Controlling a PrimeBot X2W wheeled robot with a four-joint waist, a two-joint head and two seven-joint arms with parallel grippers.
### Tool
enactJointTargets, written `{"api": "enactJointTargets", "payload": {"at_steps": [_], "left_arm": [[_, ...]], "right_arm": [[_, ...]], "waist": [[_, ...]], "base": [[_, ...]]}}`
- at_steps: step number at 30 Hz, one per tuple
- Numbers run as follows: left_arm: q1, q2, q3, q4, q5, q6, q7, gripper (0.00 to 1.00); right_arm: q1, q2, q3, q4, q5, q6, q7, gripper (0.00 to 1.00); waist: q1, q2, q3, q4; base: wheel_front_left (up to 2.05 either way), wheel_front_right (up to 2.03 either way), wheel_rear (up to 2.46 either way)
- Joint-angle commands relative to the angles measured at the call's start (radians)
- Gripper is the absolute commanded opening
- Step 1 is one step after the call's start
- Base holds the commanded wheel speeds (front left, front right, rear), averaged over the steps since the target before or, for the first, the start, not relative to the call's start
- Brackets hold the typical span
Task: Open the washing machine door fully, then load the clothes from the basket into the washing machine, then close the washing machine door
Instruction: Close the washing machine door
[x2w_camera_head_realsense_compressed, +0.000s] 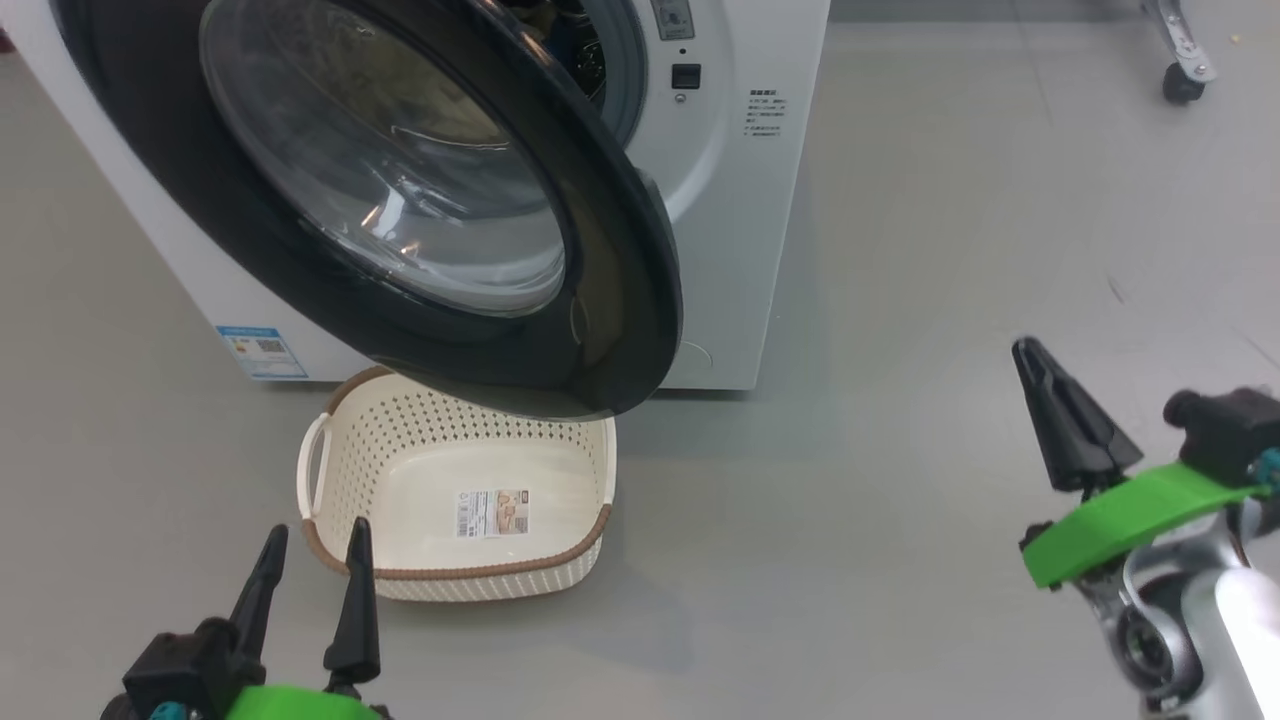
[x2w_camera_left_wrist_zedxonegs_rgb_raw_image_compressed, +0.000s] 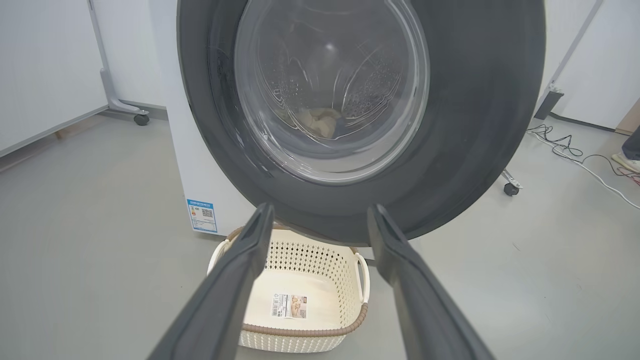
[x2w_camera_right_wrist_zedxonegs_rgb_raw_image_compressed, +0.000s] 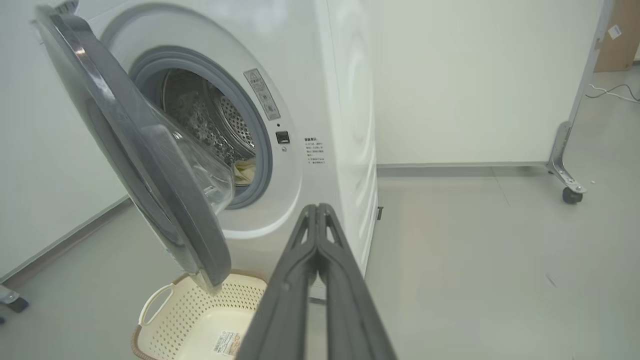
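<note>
Smooth grey floor (x2w_camera_head_realsense_compressed: 900, 250), white partitions (x2w_camera_right_wrist_zedxonegs_rgb_raw_image_compressed: 475, 75)

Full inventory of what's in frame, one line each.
washing machine: 1, white, behind the basket
washing machine door: 1, black rim, clear glass, part open above the basket
basket: 1, cream, brown rim, on floor, no clothes inside
clothes: count unclear, pale yellow, in the drum
casters: at least two, black, beside the machine
cables: several, black and white, floor
left hand: 1, dark, open, by the basket
right hand: 1, dark, shut, empty, right of the machine
</note>
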Motion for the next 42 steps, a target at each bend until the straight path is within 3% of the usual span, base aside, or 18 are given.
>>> {"api": "enactJointTargets", "payload": {"at_steps": [1, 10, 17, 27, 42], "left_arm": [[-0.052, 0.019, 0.029, -0.034, 0.008, -0.001, -0.013, 1.0], [-0.097, 0.001, -0.008, -0.007, 0.007, -0.017, -0.026, 1.0], [-0.148, -0.027, -0.049, 0.049, -0.002, -0.045, -0.049, 1.0], [-0.202, -0.059, -0.102, 0.121, 0.0, -0.07, -0.072, 1.0], [-0.228, -0.071, -0.131, 0.155, -0.001, -0.075, -0.095, 1.0]], "right_arm": [[-0.071, -0.031, 0.025, -0.052, -0.001, 0.0, -0.008, 0.0], [-0.272, -0.063, 0.246, -0.117, 0.026, 0.0, 0.05, 0.0], [-0.444, -0.071, 0.377, -0.029, 0.07, 0.0, 0.057, 0.0], [-0.624, -0.083, 0.453, 0.2, 0.136, 0.0, 0.044, 0.0], [-0.746, -0.11, 0.474, 0.396, 0.22, 0.0, 0.033, 0.0]], "waist": [[0.0, 0.0, 0.004, 0.018], [0.0, 0.0, 0.025, 0.137], [0.0, 0.0, 0.038, 0.239], [0.0, 0.0, 0.044, 0.336], [0.0, 0.0, 0.052, 0.367]], "base": [[0.0, 0.0, 0.0], [0.0, 0.0, 0.0], [0.0, 0.0, 0.0], [0.0, 0.0, 0.0], [0.0, 0.0, 0.0]]}}
